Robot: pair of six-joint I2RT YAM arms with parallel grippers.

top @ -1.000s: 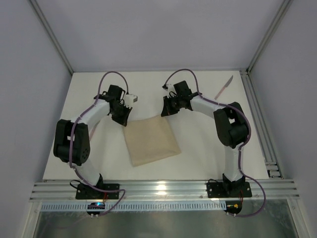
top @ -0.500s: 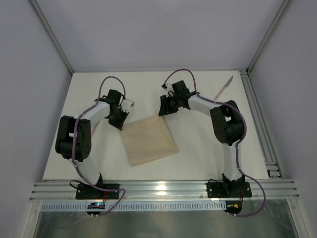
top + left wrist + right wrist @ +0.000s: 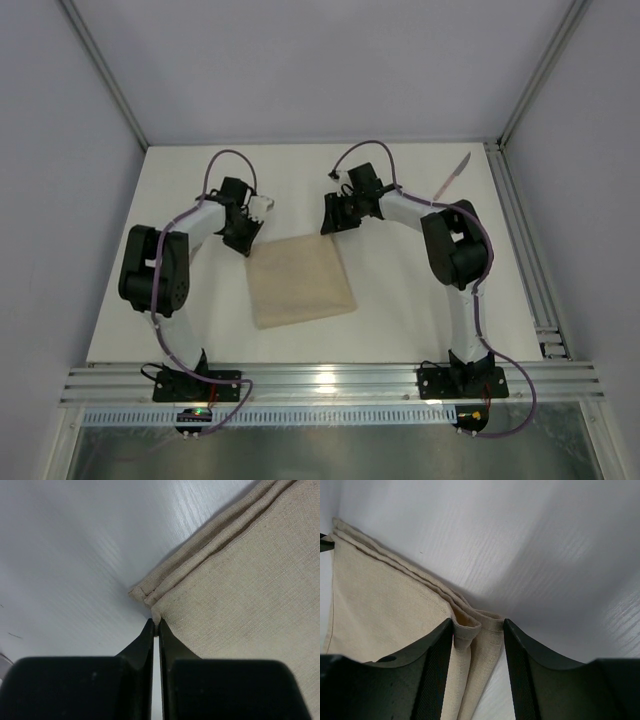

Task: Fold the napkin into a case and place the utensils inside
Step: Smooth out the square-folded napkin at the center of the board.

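Note:
The beige napkin (image 3: 300, 280) lies flat mid-table, folded into a roughly square stack of layers; no case shows in any view. My left gripper (image 3: 244, 242) is at its far left corner. In the left wrist view that gripper (image 3: 155, 624) is shut, pinching the tip of the top layer of the napkin (image 3: 240, 580). My right gripper (image 3: 331, 221) is at the far right corner. Its jaws stand open around the gripper point (image 3: 478, 630), with the curled corner of the napkin (image 3: 385, 595) loose between them. Of the utensils, a knife (image 3: 452, 175) with a pinkish handle lies far right.
The white table (image 3: 400, 300) is bordered by a metal rail (image 3: 520, 250) on the right and grey walls behind. The knife lies close to that rail, well away from both grippers.
My right gripper has opened and let go of the napkin's far right corner. The left arm's elbow has swung up while its gripper stays shut at the left corner.

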